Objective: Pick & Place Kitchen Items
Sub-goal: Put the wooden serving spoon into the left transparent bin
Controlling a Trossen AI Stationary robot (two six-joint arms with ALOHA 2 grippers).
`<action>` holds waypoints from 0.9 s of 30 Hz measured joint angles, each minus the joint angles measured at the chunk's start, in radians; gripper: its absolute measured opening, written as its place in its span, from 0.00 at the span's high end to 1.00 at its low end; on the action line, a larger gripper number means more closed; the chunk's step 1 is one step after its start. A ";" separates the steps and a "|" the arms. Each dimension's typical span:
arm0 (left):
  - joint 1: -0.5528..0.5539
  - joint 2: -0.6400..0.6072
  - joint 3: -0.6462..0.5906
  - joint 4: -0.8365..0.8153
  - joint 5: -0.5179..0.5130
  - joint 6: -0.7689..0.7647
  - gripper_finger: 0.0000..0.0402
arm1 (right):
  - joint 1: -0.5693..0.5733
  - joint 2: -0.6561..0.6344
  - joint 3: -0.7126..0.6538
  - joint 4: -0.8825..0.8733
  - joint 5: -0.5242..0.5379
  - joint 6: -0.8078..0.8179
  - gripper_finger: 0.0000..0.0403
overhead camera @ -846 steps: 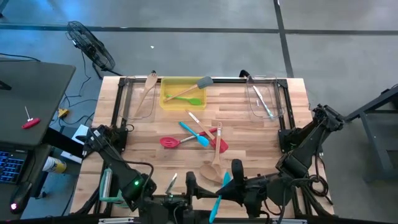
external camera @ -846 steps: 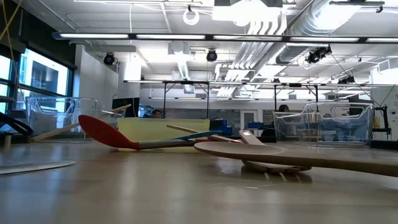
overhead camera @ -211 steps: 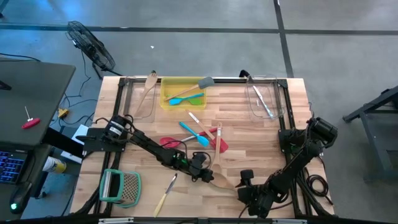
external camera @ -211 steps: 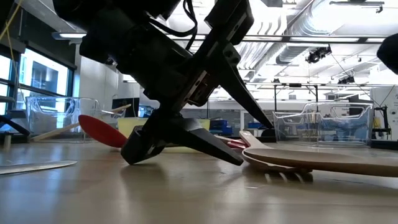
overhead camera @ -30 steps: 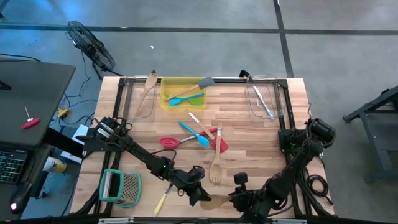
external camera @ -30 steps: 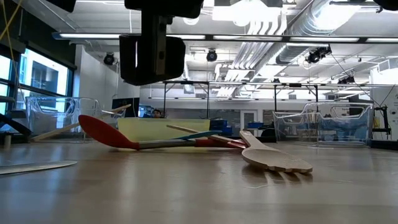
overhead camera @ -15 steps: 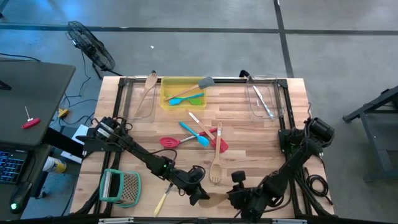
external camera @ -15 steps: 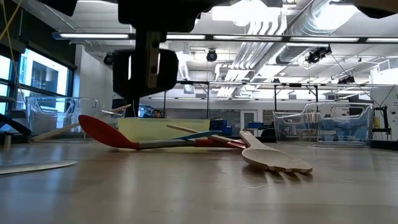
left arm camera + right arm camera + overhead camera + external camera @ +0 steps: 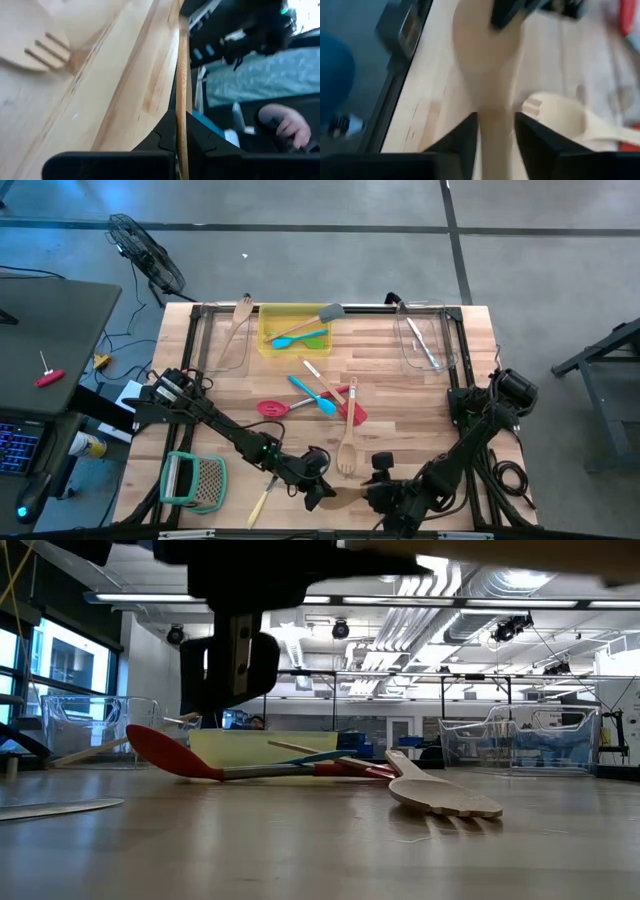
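Observation:
A pale wooden spoon (image 9: 345,499) hangs level above the table's near edge between my two grippers. My left gripper (image 9: 318,487) reaches in from the left and is shut on the spoon, which shows edge-on (image 9: 182,75) in its wrist view. My right gripper (image 9: 381,488) comes from the right, with its fingers against the spoon's handle. A wooden fork (image 9: 346,446) lies flat on the table just beyond them. It also shows in the low view (image 9: 445,798). A dark block (image 9: 230,655) of an arm hangs into the low view. My left gripper pinches the far end of the spoon's bowl (image 9: 512,22) between its two fingers, one on each flat face (image 9: 182,117). It comes level from the table's left. The spoon is lifted clear and lies about level. My right gripper has the spoon's handle (image 9: 496,132) between its two fingers (image 9: 467,142), one against each side. It comes slanting down from the table's right, and the fingers lie along the handle. The bowl (image 9: 487,55) points away toward the left gripper.
A yellow tray (image 9: 268,340) at the back holds blue and green spatulas, with a grey one on its rim. Clear bins stand at the back left (image 9: 232,345) and back right (image 9: 425,340). Red and blue spatulas (image 9: 300,400) lie mid-table. A knife (image 9: 263,498) and a green grater (image 9: 192,478) sit near left.
My right gripper has edged a little toward the table's left edge, closer to the left gripper. In the low view the dark gripper block has sunk and drifted left. The spoon stays lifted between the two grippers.

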 joint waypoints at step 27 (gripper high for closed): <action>0.000 -0.173 -0.001 -0.031 -0.197 0.220 1.00 | 0.349 -0.001 0.001 0.810 0.990 -0.839 0.36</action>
